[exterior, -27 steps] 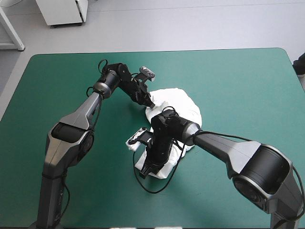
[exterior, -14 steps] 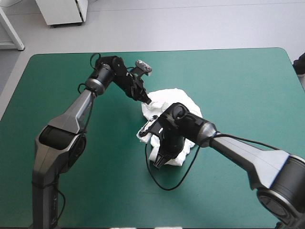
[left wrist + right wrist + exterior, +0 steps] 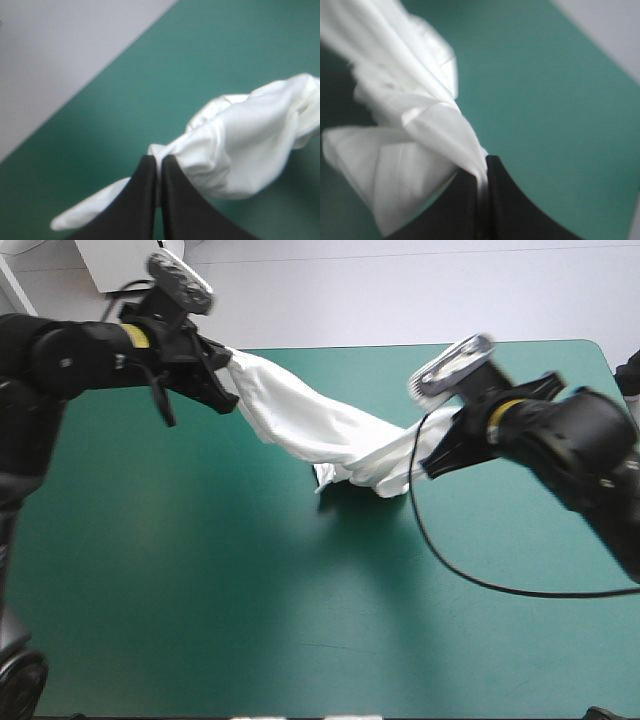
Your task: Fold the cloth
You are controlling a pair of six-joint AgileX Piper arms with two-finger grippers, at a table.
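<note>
High view: both wrists blurred, so tips of the left claw (image 3: 225, 375) and right claw (image 3: 428, 464) hard to separate from the cloth there. Left arm cut off at the picture's left side, right arm at its right side. Underside of the T-shirt (image 3: 310, 428) hidden. Cannot tell whether its lowest fold touches the teal-green table (image 3: 200, 590) or hangs just above it, with only a dark shadow beneath, near the table's middle.

Left wrist view: left claw (image 3: 157, 161) pressed almost together, pinching a thin edge of the T-shirt (image 3: 240, 145) between black fingers (image 3: 142, 200). Pinched part itself mostly lost in the slit. Bunched, twisted white cloth ahead of the tips and off to one side, a narrower tail trailing to the other side, over the table (image 3: 200, 60).

Right wrist view: right claw (image 3: 482, 167) likewise all but closed on the T-shirt (image 3: 420, 150). Cloth entering between the tips, fanning out ahead in soft folds above the table (image 3: 545, 100), far end cut off.

High view again: T-shirt lifted, stretched as a sagging twisted band between the two raised claws. Left end high over the table's far left part, right end over the right half, a loose fold drooping between, nearer the right claw.
</note>
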